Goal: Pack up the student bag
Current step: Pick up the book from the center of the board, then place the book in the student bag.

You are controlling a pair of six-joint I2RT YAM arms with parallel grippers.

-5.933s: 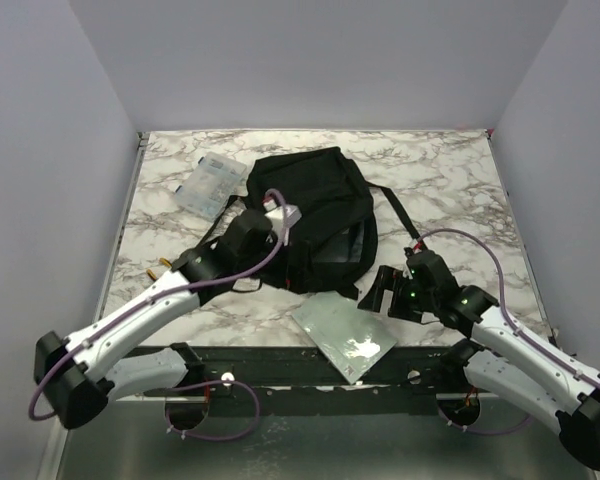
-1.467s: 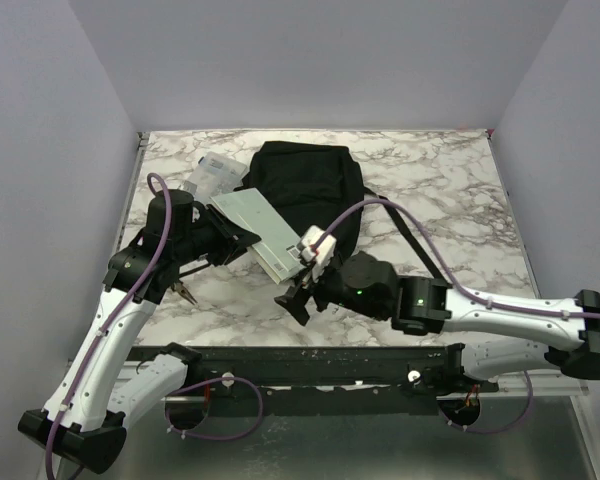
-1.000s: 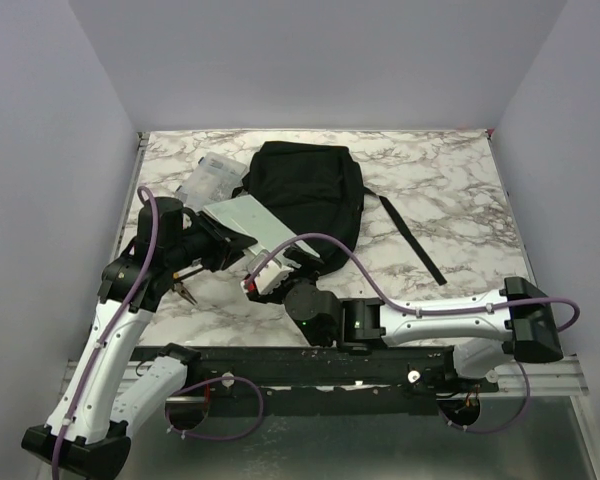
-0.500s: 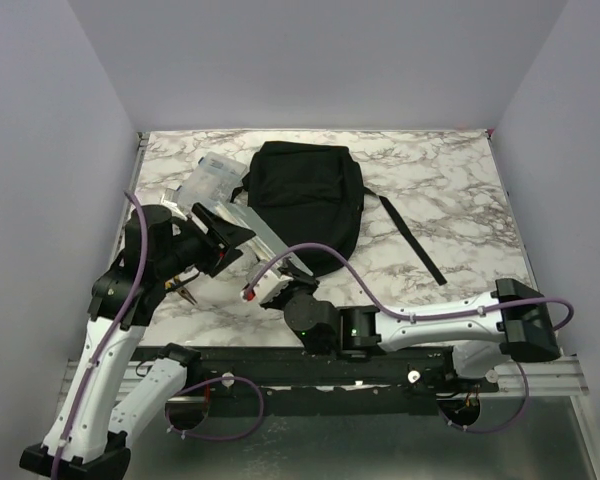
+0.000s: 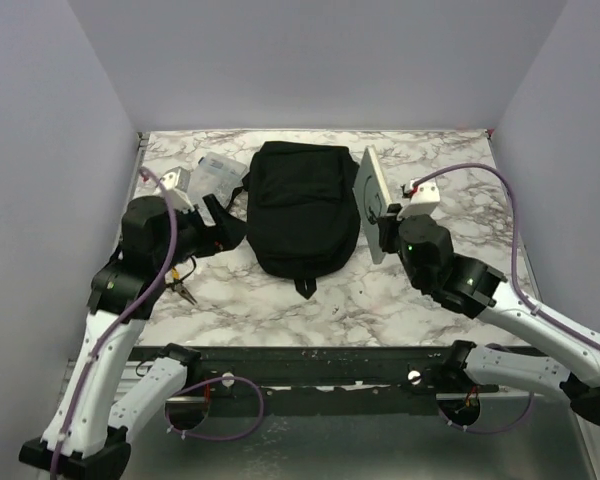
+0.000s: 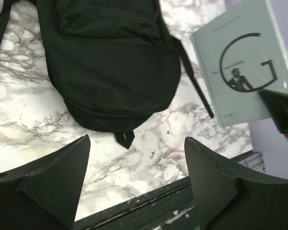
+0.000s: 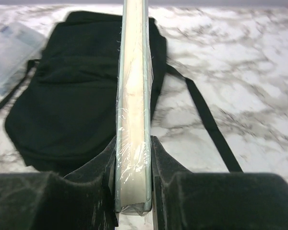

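The student bag (image 5: 300,205), a soft black backpack, lies flat in the middle of the table; it also fills the top of the left wrist view (image 6: 110,57) and the left of the right wrist view (image 7: 72,105). My right gripper (image 5: 382,228) is shut on a pale grey-green shrink-wrapped book (image 5: 368,190), held upright on edge just right of the bag. The book's fore-edge (image 7: 133,120) sits between my right pads (image 7: 169,175); its cover (image 6: 242,62) shows a large G. My left gripper (image 5: 223,222) hovers open at the bag's left side, its fingers (image 6: 53,184) holding nothing.
A clear plastic case (image 5: 218,176) lies at the back left beside the bag, seen also in the right wrist view (image 7: 12,52). Small pliers (image 5: 183,288) lie on the marble under my left arm. A black strap (image 7: 206,120) trails right of the bag. The table's front edge (image 6: 149,201) is close.
The book went from my left gripper to my right one, which swung it across to the bag's right side and stood it upright. My left gripper opened and drew back left.
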